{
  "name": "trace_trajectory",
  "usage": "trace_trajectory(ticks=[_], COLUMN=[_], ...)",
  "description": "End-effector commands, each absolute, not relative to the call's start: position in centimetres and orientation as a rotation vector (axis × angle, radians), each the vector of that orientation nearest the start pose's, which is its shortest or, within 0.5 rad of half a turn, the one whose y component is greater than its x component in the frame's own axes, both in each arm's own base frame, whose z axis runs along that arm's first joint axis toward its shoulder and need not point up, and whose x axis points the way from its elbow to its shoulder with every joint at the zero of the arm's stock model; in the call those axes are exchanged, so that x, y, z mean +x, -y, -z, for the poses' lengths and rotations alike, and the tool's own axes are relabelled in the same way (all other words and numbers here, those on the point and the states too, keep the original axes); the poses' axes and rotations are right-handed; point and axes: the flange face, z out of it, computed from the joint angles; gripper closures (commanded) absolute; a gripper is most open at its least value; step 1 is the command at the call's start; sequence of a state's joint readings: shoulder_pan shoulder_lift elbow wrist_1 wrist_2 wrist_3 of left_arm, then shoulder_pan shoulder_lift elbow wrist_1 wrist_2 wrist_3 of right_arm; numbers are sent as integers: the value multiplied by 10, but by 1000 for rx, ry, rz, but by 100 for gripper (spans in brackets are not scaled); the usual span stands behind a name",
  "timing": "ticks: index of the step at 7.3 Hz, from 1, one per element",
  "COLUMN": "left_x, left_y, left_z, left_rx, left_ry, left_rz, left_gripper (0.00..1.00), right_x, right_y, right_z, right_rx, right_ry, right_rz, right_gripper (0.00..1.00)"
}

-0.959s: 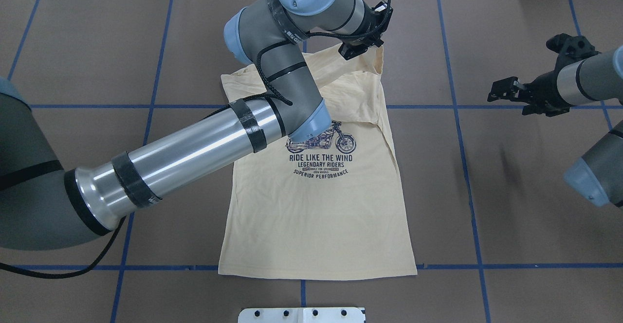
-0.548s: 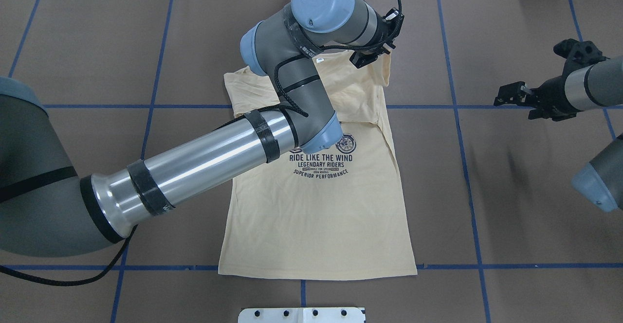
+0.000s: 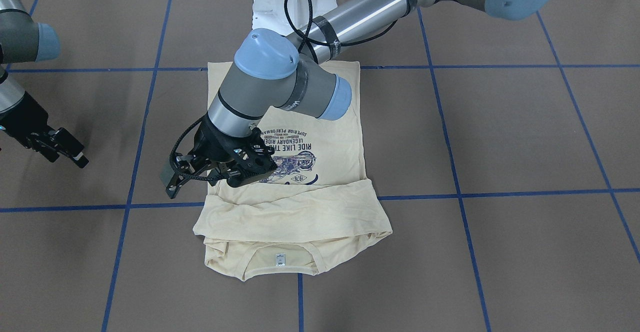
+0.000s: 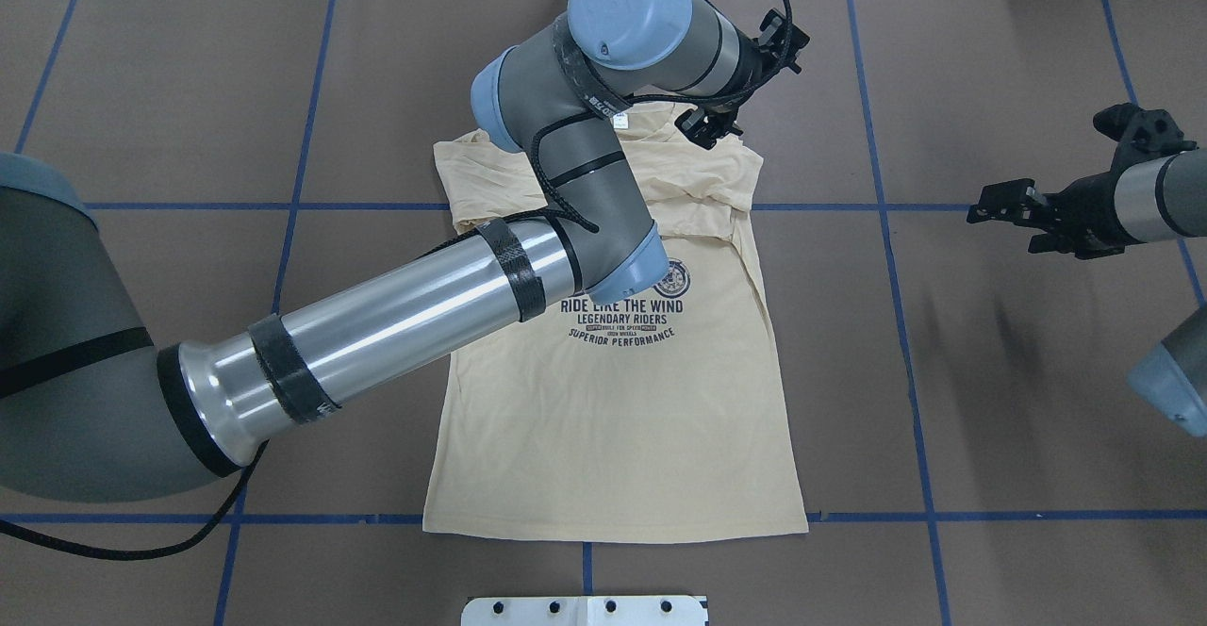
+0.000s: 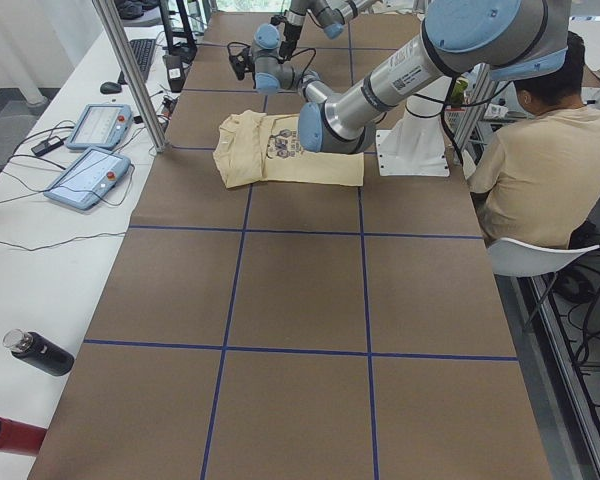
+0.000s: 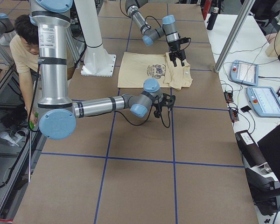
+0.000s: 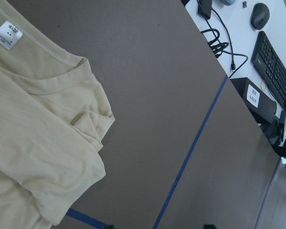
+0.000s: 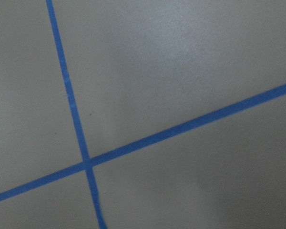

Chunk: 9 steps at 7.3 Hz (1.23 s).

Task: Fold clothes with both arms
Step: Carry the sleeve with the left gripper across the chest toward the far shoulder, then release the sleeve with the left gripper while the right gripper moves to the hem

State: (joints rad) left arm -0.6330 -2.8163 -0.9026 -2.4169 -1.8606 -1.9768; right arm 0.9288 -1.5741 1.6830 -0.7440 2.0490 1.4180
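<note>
The cream-yellow shirt [image 4: 613, 419] lies print-up on the table, its sleeves folded in across the upper chest [image 3: 295, 207]. Its white neck label [image 3: 280, 260] shows at the collar and in the left wrist view [image 7: 7, 34]. My left gripper [image 4: 712, 126] hovers well above the shirt's far right shoulder, open and empty; it also shows in the front view [image 3: 170, 186]. My right gripper [image 4: 990, 206] hangs open and empty over bare table well to the right of the shirt [image 3: 75, 157]. The right wrist view shows only table and tape.
The brown table carries a grid of blue tape lines [image 4: 886, 206]. The white pedestal base [image 4: 585, 610] sits at the near edge. A seated operator [image 5: 540, 160] is beside the table's near long edge, and teach pendants [image 5: 90, 150] are beside the far one.
My left gripper has let go of the lifted shoulder cloth, which now lies flat across the chest, and has moved slightly right. My right gripper has drifted slightly toward the table's near edge.
</note>
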Motion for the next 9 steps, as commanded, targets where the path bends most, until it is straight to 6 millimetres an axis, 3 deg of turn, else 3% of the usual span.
trace_trajectory(ticks=[1, 2, 3, 4, 5, 6, 7, 8, 9], left_x=[575, 535, 498, 472, 463, 458, 456, 457, 458], left_y=[554, 542, 524, 503, 491, 493, 494, 494, 495], left_z=[-15, -47, -82, -122, -142, -147, -167, -170, -174], left_rx=[-140, -156, -143, -91, -83, -59, -58, -60, -62], left_ry=[-1490, -1494, -1510, -1506, -1494, -1484, -1464, -1460, -1453], left_rz=[557, 532, 497, 429, 364, 321, 336, 341, 343], left_gripper=[1, 2, 2, 2, 2, 2, 2, 2, 2], right_x=[-304, -323, -348, -392, -422, -455, -472, -482, -483], right_y=[428, 406, 382, 350, 300, 244, 209, 167, 146], right_z=[-463, -435, -394, -358, -331, -327, -331, -357, -366], right_rx=[38, -17, -64, -95, -89, -34, -33, -54, -17], right_ry=[1094, 1093, 1087, 1057, 1054, 1033, 1007, 958, 955], right_rz=[-609, -657, -739, -815, -855, -855, -898, -909, -885], right_gripper=[0, 0, 0, 0, 0, 0, 0, 1, 2])
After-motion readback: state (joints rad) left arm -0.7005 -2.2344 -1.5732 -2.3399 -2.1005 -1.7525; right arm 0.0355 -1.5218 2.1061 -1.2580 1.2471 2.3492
